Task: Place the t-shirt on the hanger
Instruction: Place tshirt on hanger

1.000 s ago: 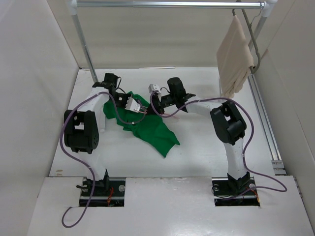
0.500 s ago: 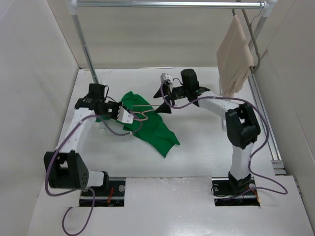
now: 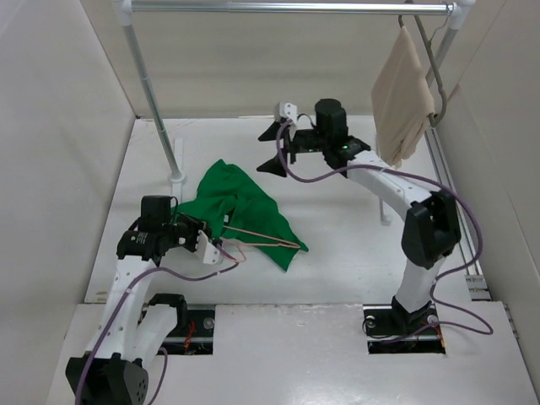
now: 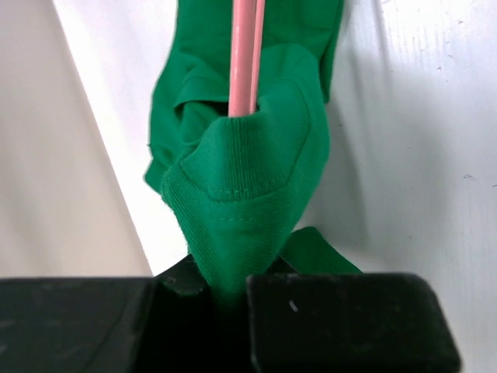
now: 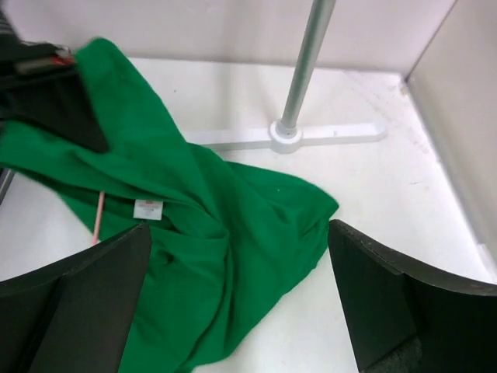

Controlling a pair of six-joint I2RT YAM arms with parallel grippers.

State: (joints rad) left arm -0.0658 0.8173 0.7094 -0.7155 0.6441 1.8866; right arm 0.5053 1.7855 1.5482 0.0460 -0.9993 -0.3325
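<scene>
The green t-shirt (image 3: pixel 240 205) lies crumpled on the table left of centre. The thin pink hanger (image 3: pixel 261 237) runs along the shirt's near edge, and its wire (image 4: pixel 243 54) disappears into a fold of fabric. My left gripper (image 3: pixel 215 243) is at the shirt's near-left corner, shut on a bunch of the green t-shirt (image 4: pixel 245 202) into which the wire runs. My right gripper (image 3: pixel 272 148) hovers behind the shirt, open and holding nothing. In the right wrist view the t-shirt (image 5: pixel 210 233) with its white label lies below the right gripper (image 5: pixel 233 311), and a short piece of hanger (image 5: pixel 99 216) shows.
A clothes rack spans the back: top rail (image 3: pixel 287 7), left pole (image 3: pixel 156 110) and its foot (image 3: pixel 175 177) just behind the shirt. A grey hanger with beige cloth (image 3: pixel 403 93) hangs at the back right. Walls close in on the left and right.
My left arm has drawn back toward the near left, dragging the hanger along. My right gripper has opened, let go and moved up and back.
</scene>
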